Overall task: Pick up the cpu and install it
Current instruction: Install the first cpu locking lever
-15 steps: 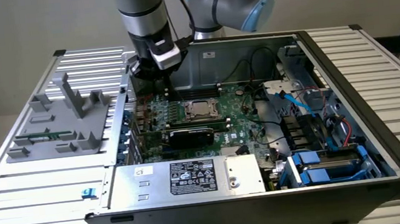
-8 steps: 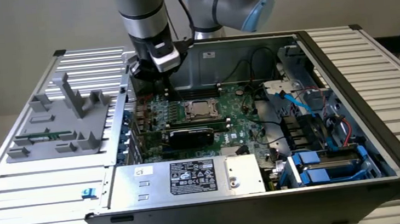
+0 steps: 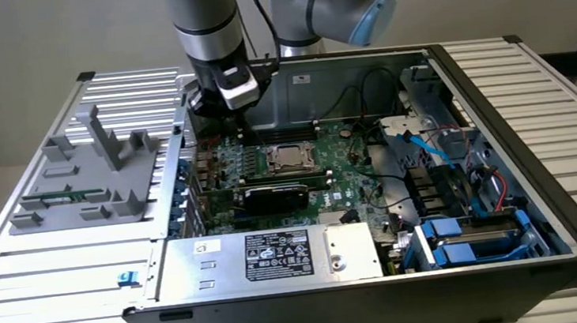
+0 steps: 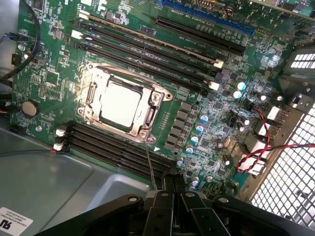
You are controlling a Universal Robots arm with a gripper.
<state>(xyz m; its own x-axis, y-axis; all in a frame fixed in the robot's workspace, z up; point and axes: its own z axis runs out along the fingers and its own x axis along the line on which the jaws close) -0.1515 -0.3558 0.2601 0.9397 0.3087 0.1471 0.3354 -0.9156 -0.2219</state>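
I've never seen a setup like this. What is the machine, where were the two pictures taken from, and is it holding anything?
The grey jointed machine is a robot arm. One camera stands apart from it and looks down on an open computer case on a slatted metal table, with a grey plastic rack beside the case. The other camera rides on the arm's wrist and looks past its hand at the green motherboard. The hand is shut. The cpu, the shiny square chip, sits in its socket, not in the hand.
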